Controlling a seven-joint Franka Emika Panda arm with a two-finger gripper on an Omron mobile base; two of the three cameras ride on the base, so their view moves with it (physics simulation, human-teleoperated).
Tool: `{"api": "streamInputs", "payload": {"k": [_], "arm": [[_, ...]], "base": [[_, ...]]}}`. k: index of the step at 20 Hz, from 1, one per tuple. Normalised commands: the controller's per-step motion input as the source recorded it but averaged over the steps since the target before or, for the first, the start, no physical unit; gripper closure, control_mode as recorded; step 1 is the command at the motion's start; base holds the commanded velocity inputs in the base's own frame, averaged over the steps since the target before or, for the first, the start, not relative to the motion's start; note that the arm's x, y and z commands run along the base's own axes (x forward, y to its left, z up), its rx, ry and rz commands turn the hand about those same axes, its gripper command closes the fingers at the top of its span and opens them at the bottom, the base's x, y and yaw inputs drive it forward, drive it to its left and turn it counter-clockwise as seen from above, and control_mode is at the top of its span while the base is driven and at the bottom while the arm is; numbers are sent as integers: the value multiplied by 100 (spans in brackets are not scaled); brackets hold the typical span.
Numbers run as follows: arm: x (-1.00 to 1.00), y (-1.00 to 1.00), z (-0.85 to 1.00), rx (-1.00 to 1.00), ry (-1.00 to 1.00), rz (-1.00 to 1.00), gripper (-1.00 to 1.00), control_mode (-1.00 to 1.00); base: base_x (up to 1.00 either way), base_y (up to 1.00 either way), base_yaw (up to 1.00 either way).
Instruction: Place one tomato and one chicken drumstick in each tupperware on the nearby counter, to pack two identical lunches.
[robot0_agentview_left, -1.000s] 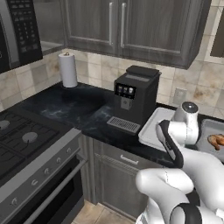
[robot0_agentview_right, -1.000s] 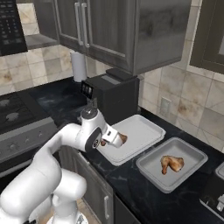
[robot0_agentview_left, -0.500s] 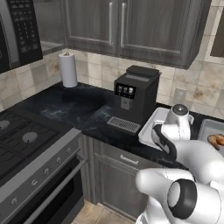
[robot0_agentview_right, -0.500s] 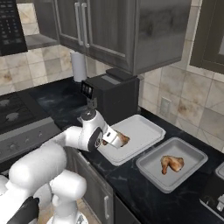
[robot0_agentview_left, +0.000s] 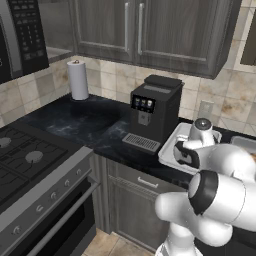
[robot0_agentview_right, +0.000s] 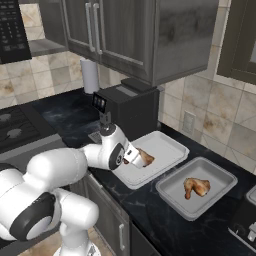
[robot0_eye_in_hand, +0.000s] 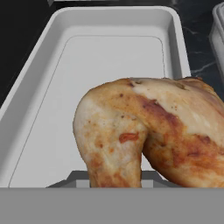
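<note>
Two shallow, pale grey trays with rounded corners sit side by side on the glossy black marbled worktop (robot0_agentview_right: 150, 220). The right tray (robot0_agentview_right: 220, 175) holds one golden-brown drumstick (robot0_agentview_right: 196, 186), lying flat near its middle. The left tray (robot0_agentview_right: 170, 145), next to the black coffee machine (robot0_agentview_right: 125, 107), has a bare floor; above its near part hangs the second drumstick (robot0_agentview_right: 144, 158), lumpy and roasted, clamped in the jaws of the gripper (robot0_agentview_right: 134, 156). In the hand view this drumstick (robot0_eye_in_hand: 148, 131) looms large over the left tray (robot0_eye_in_hand: 39, 57), its skin mottled brown and orange, with the rim of the right tray (robot0_eye_in_hand: 217, 30) at the edge. Compared with a second ago, the arm has pivoted higher and nearer the cameras, and the held drumstick sits slightly farther over the left tray. A white paper-towel roll (robot0_agentview_left: 77, 80) stands upright farther along the worktop.
</note>
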Motion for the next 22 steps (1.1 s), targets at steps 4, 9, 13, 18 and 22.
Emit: {"api": "streamInputs", "payload": {"k": [4, 9, 13, 18, 22], "arm": [[16, -11, -10, 2, 0, -1, 100, -100], [2, -1, -19, 2, 1, 0, 100, -100], [0, 0, -21, 1, 1, 0, 100, -100], [9, 10, -5, 1, 0, 0, -100, -100], [17, 7, 0, 3, 0, 1, -100, -100]], "base": [[0, 0, 0], [0, 0, 0], [0, 0, 0], [0, 0, 0], [0, 0, 0]]}}
